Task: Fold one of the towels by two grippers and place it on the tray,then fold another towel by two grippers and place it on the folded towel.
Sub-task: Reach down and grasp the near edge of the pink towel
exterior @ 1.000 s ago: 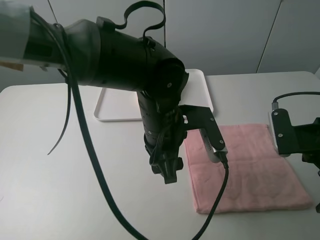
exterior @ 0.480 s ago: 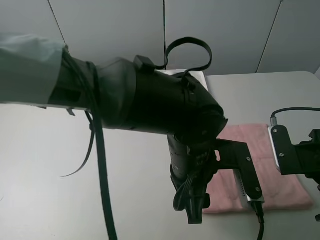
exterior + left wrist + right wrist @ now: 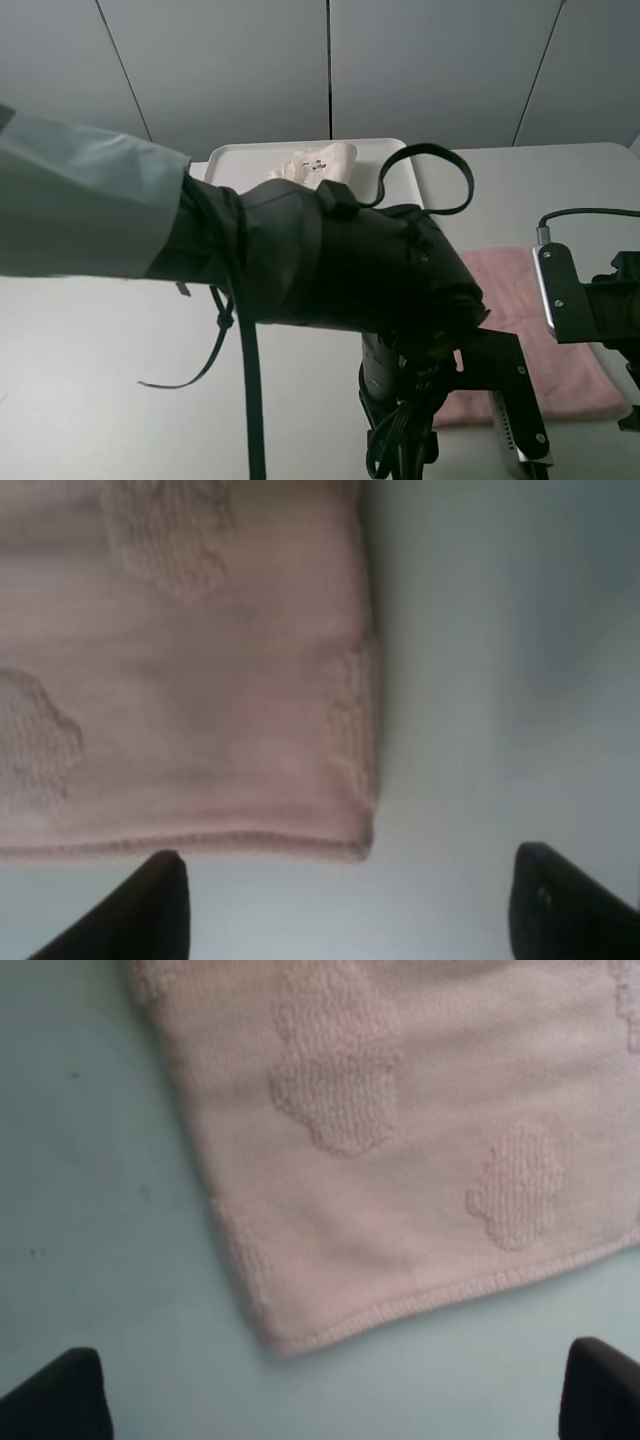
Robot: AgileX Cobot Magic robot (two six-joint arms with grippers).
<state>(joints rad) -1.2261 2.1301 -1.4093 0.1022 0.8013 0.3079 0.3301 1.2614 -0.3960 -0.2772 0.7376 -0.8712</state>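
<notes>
A pink towel point(image 3: 545, 335) lies flat on the table at the right. A white towel point(image 3: 318, 160) lies bunched on the white tray point(image 3: 400, 165) at the back. My left arm point(image 3: 350, 270) fills the middle and hides the pink towel's left part. In the left wrist view my left gripper point(image 3: 350, 920) is open just off one corner of the pink towel point(image 3: 200, 680). In the right wrist view my right gripper point(image 3: 330, 1400) is open just off another corner of the pink towel point(image 3: 420, 1140). Neither gripper holds anything.
The white table point(image 3: 90, 360) stretches bare to the left of my left arm. My right arm's wrist unit point(image 3: 585, 300) and its cable sit at the right edge, over the pink towel's right side. Grey wall panels stand behind the table.
My left arm has swung right and toward the front, over the pink towel's near-left corner, uncovering the tray and the white towel. The right arm has hardly moved.
</notes>
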